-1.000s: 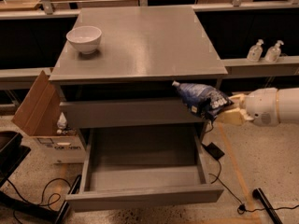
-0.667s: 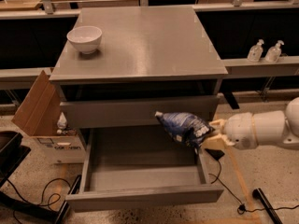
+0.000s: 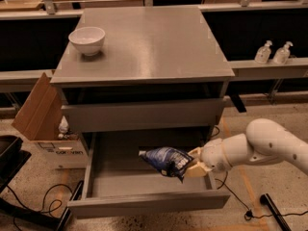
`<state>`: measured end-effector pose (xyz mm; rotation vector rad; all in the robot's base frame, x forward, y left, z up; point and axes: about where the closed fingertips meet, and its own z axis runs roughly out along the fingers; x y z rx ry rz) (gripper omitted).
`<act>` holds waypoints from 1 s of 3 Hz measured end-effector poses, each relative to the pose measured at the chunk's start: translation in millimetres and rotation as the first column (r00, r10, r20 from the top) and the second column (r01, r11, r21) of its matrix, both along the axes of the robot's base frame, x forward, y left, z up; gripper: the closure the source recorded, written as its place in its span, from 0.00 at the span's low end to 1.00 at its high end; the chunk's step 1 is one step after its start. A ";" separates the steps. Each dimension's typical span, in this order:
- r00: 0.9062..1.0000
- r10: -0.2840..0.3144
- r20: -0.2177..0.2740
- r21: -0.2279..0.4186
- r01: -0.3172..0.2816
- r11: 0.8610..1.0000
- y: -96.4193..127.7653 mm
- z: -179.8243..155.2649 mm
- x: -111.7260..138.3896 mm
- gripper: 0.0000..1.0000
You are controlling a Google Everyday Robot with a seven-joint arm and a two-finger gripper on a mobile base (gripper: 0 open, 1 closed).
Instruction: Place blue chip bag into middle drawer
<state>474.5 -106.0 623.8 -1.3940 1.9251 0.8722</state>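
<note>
The blue chip bag [image 3: 166, 161] is dark-blue foil with white print. It hangs level over the right half of the open middle drawer [image 3: 144, 202], a wide shallow grey tray pulled out of the grey cabinet. My gripper [image 3: 195, 167] comes in from the right on a white arm and is shut on the bag's right end. The bag is above the drawer floor, not lying on it.
A white bowl [image 3: 87, 40] stands on the cabinet top [image 3: 149, 42] at the back left. The other grey drawer [image 3: 144, 113] is closed above. A cardboard box [image 3: 41, 114] stands left of the cabinet. Two pump bottles [image 3: 273, 52] stand on a ledge at the right. Cables lie on the floor.
My gripper has carried the blue chip bag down and to the left, from beside the upper drawer front to over the open middle drawer.
</note>
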 end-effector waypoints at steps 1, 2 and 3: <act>0.999 0.008 -0.038 -0.042 -0.010 0.999 14.9 -47.5 8.6 1.00; 0.997 -0.019 -0.075 -0.088 0.012 0.996 29.7 -91.1 24.5 1.00; 0.991 -0.081 -0.108 -0.143 0.065 0.988 42.0 -120.4 54.6 1.00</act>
